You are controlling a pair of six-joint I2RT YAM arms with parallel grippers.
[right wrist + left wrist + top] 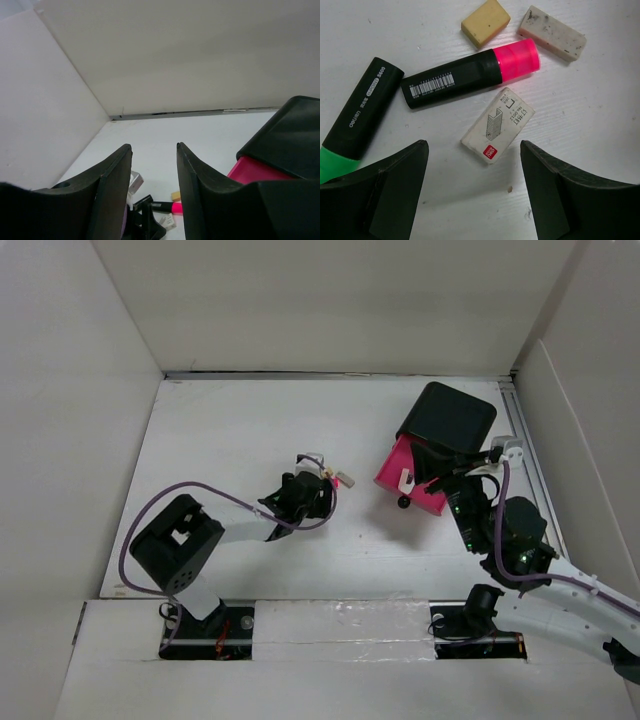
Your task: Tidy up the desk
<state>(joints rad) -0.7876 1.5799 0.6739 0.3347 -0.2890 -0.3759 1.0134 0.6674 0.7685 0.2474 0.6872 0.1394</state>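
The white desk carries a small heap of stationery under my left gripper. The left wrist view shows a pink-capped black highlighter, a green-ended black highlighter, a white staple box, a yellow eraser and a dirty white eraser. My left gripper is open and empty, hovering just near of the staple box. My right gripper is open and empty, over the pulled-out pink drawer of the black box. In its own view the right gripper holds nothing.
White walls enclose the desk on the left, back and right. The black box with its pink drawer sits at the back right. A purple cable loops from the left arm over the desk.
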